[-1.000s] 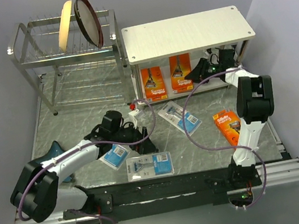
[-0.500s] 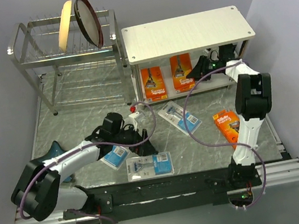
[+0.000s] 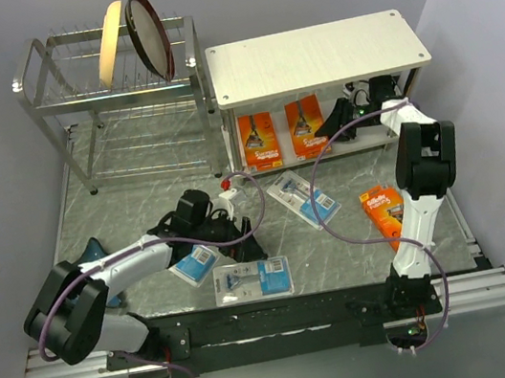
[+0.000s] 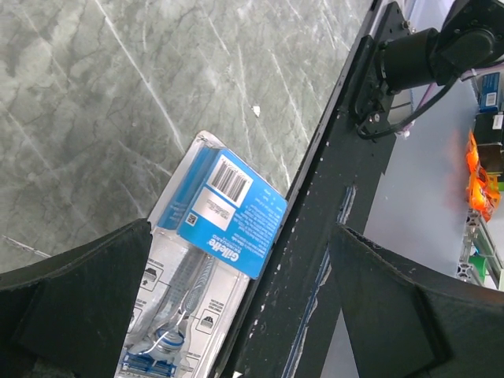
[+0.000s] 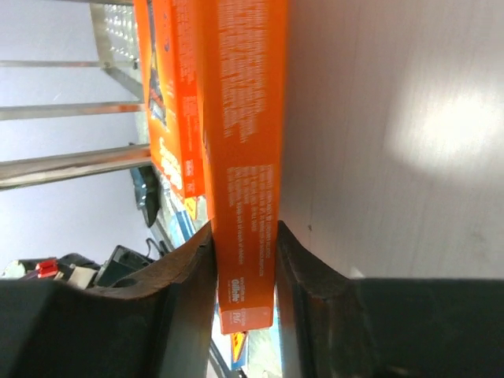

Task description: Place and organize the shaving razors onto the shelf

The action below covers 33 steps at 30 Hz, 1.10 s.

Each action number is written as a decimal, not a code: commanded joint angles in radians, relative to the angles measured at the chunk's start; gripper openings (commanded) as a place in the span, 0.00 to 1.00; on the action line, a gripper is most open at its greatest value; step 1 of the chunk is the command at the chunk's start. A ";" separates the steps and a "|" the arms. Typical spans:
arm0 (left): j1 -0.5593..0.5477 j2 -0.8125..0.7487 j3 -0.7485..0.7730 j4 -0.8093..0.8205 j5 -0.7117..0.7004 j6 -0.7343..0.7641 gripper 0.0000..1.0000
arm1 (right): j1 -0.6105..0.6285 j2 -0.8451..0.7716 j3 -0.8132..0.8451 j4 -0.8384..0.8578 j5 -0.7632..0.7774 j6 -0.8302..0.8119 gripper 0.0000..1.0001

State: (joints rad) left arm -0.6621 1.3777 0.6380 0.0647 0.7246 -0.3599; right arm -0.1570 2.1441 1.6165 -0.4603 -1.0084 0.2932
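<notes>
The white shelf (image 3: 317, 54) stands at the back right. Two orange razor packs stand on its lower tier: one (image 3: 260, 139) free, the other (image 3: 305, 125) gripped by my right gripper (image 3: 333, 122), which is shut on its edge (image 5: 240, 157) against the pale board (image 5: 394, 118). A third orange pack (image 3: 384, 211) lies on the table at the right. Clear and blue packs (image 3: 191, 265) lie at the middle (image 3: 302, 197), at the front (image 3: 253, 279) and under my left arm. My left gripper (image 3: 246, 245) is open above the front pack (image 4: 213, 228), not touching it.
A chrome dish rack (image 3: 109, 87) with two plates stands at the back left. A small white and red part sits on my left gripper. A teal object (image 3: 91, 252) lies at the left. The black base rail (image 4: 331, 236) runs right beside the front pack.
My left arm has shifted slightly toward the front pack. My right gripper stays shut on the orange pack at the lower tier, moved only a little.
</notes>
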 commanded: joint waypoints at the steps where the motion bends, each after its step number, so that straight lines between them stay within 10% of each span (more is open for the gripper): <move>1: -0.004 0.009 0.042 0.035 -0.008 0.022 1.00 | -0.036 0.004 0.045 -0.076 0.157 -0.094 0.49; 21: -0.004 -0.026 0.006 0.083 -0.066 -0.002 0.99 | -0.053 -0.321 -0.197 -0.020 0.366 -0.178 0.71; 33: -0.036 -0.068 0.071 0.127 -0.194 0.070 0.99 | -0.075 -0.960 -0.724 -0.201 0.637 -0.641 0.81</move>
State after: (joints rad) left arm -0.6674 1.3407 0.6498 0.1165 0.5823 -0.3035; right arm -0.2161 1.3235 0.9985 -0.5591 -0.5110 -0.1387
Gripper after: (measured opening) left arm 0.995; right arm 0.750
